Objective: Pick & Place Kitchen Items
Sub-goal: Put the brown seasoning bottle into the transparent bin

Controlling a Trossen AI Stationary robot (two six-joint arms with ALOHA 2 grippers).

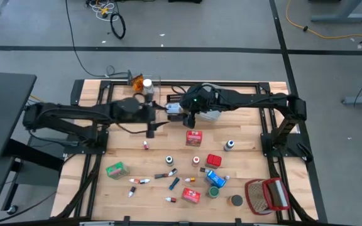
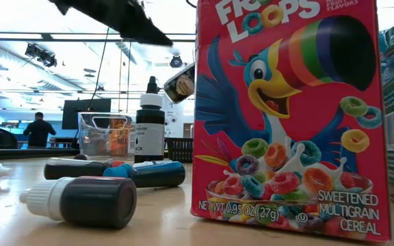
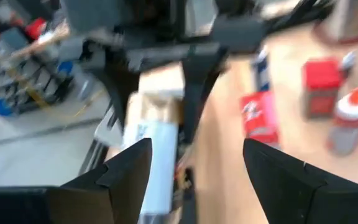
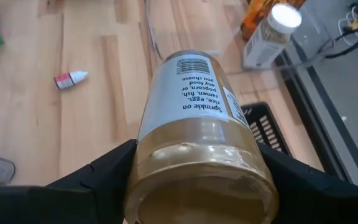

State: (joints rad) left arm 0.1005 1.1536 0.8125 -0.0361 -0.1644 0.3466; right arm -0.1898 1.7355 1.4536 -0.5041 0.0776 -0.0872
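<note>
A jar (image 4: pixel 191 106) with tan contents and a white label hangs in the air over the table's far middle, with my right gripper (image 4: pixel 194 155) shut on it. The high view shows the jar (image 1: pixel 173 108) in that gripper (image 1: pixel 180 110), just near of a black bin. My left gripper (image 3: pixel 194 146) stands open just to the jar's left (image 1: pixel 158 119), its fingers pointing at the jar (image 3: pixel 157 143) and touching nothing. Other kitchen items lie on the near half of the table: a red box (image 1: pixel 194 137), a green box (image 1: pixel 115 169), a red can (image 1: pixel 213 161), and a cereal box (image 2: pixel 286 116). My right gripper pinches the jar's tan end (image 4: pixel 197 143), the end nearest the wrist, between its two fingers (image 4: pixel 107 165). The fingers come from the table's right, slanting down. The jar sticks out forward past them, its labelled length pointing away, tilted and lifted clear of the table (image 2: pixel 181 83).
A clear bin (image 1: pixel 144 85) with a white bottle and an orange item stands at the far edge, the black bin (image 1: pixel 175 99) beside it. Several small tubes (image 2: pixel 81 198) lie at the near middle. A red-and-white wire basket (image 1: pixel 268 194) sits at the near right corner.
</note>
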